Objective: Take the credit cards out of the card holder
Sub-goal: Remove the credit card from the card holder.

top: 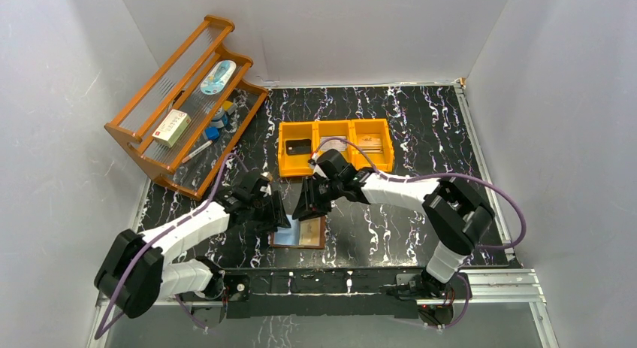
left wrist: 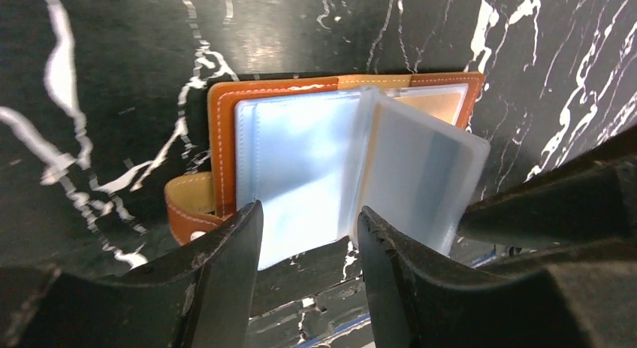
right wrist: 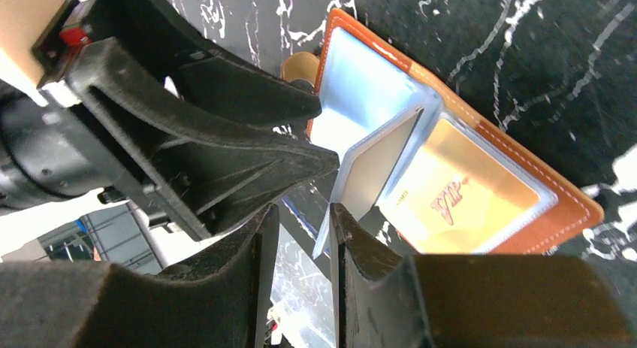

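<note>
The brown leather card holder (top: pixel 300 234) lies open on the black marbled table between both grippers. One of its pale-blue clear pockets (left wrist: pixel 421 175) stands up as a leaf. A gold credit card marked VIP (right wrist: pixel 458 190) sits in the right-hand pocket, and its tan face (left wrist: pixel 439 104) shows behind the leaf. My left gripper (left wrist: pixel 308 239) is open at the holder's near edge, over the flat left pocket. My right gripper (right wrist: pixel 300 239) is open, and the raised leaf's corner (right wrist: pixel 368 175) sits just beside its right finger (right wrist: pixel 357 258). A black card (top: pixel 298 146) and a tan card (top: pixel 373 143) lie in the orange bin.
The orange three-compartment bin (top: pixel 336 167) stands just behind the grippers. A wooden rack (top: pixel 188 100) at the back left holds a white-and-red box (top: pixel 171 127) and small items. White walls close the table on three sides.
</note>
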You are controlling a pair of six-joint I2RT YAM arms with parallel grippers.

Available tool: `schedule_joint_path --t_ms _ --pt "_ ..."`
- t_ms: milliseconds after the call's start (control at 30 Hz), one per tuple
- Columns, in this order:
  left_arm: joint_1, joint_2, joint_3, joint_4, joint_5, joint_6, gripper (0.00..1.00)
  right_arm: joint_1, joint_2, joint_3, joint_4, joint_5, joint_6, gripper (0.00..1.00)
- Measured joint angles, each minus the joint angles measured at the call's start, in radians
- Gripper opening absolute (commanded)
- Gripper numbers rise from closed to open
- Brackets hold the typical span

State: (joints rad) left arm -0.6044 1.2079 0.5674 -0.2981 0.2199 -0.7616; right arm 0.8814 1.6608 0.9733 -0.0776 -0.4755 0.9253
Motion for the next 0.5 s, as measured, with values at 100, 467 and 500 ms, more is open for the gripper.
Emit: schedule_joint_path --t_ms 100,467,500 --pt "0.0 -0.069 0.0 -0.057 -0.076 -0.025 0.48 0.006 0.047 0.029 0.026 -0.017 0.0 0.4" --pt "0.0 -0.223 0.004 -0.212 -0.259 -0.107 0.49 0.007 0.147 0.066 0.027 -0.061 -0.021 0.47" --pt "0.0 -0.224 0.006 -0.216 -0.265 -0.11 0.49 0.009 0.158 0.08 0.028 -0.071 -0.024 0.48"
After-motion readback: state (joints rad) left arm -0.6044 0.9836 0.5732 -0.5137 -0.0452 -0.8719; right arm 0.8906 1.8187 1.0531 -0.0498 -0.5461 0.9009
